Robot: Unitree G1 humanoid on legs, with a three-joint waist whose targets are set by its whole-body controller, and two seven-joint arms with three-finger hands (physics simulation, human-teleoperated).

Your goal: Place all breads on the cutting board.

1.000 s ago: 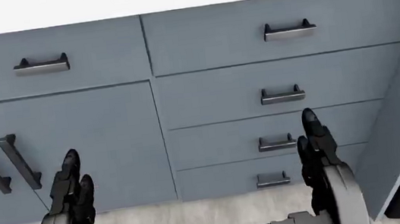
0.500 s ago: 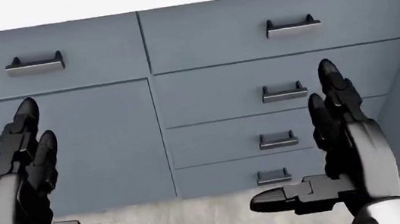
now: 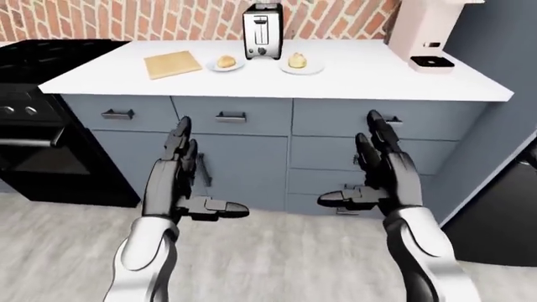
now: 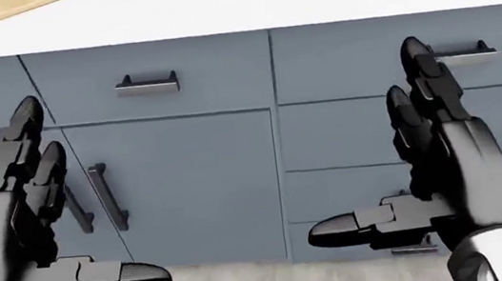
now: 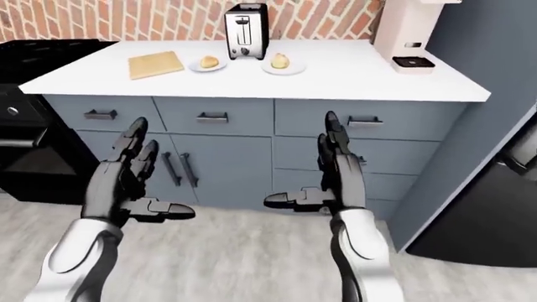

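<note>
Both breads, left one [image 3: 226, 61] and right one [image 3: 296, 60], sit far up-counter on plates right of cutting board [image 3: 172, 65]; left hand [image 3: 174, 182] and right hand [image 3: 382, 178] spread, empty, well short, neither clearly nearer.

A silver toaster [image 3: 262, 30] stood upright against the brick wall [image 3: 126, 19] on the white surface [image 3: 352, 75]. A black stove [image 3: 38, 126] was seen left of the grey cabinets [image 3: 243, 145].
</note>
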